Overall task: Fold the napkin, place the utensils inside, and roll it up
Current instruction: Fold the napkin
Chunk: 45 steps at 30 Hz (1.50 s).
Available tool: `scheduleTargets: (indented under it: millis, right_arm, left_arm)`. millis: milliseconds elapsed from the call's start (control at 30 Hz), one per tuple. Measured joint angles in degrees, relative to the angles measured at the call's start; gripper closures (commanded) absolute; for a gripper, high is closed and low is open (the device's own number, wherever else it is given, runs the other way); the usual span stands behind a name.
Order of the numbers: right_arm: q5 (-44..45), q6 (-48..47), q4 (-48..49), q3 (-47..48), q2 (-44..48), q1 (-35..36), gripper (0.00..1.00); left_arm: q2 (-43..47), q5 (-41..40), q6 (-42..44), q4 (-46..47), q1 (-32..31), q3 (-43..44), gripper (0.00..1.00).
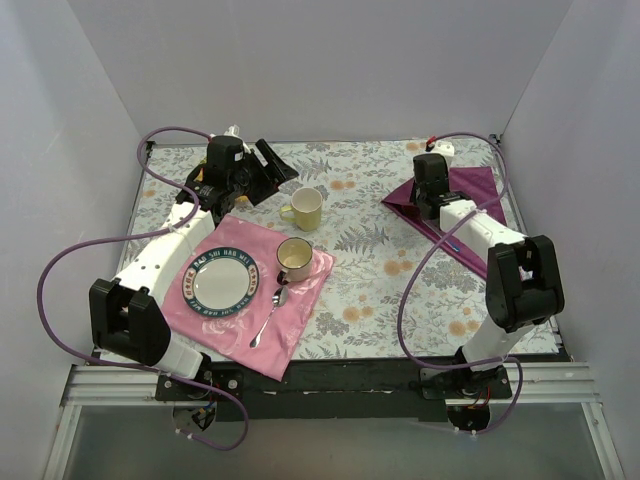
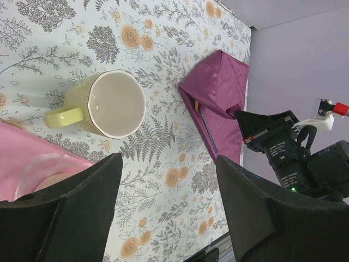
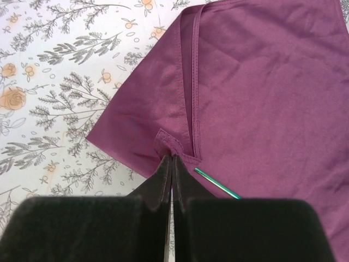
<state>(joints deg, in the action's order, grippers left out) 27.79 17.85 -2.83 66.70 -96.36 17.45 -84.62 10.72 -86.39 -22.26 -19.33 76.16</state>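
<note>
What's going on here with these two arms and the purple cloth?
The right gripper is pinched shut on a folded edge of the purple napkin, on the table's right side. A thin blue utensil handle shows on the cloth next to it. The left gripper hangs open near the yellow mug, holding nothing. The napkin is partly folded, not rolled.

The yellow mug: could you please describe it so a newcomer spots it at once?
Find the pink placemat on the left of the floral tablecloth. Just past the placemat's far edge stands the yellow mug. The other cup sits on the placemat itself.
</note>
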Motion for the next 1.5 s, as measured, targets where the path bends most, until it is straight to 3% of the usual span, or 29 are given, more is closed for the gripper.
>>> scheduleTargets:
  millis: [633, 1500]
  right_arm:
    - [-10.4, -8.9, 4.5, -10.4, 6.9, -8.0, 0.94]
    - [-14.5, -16.9, 8.3, -20.6, 11.0, -14.3, 0.85]
  left_arm:
    - [0.2, 0.6, 0.0, 0.0, 0.0, -0.8, 0.32]
    - [0.7, 1.4, 0.0, 0.0, 0.0, -0.8, 0.32]
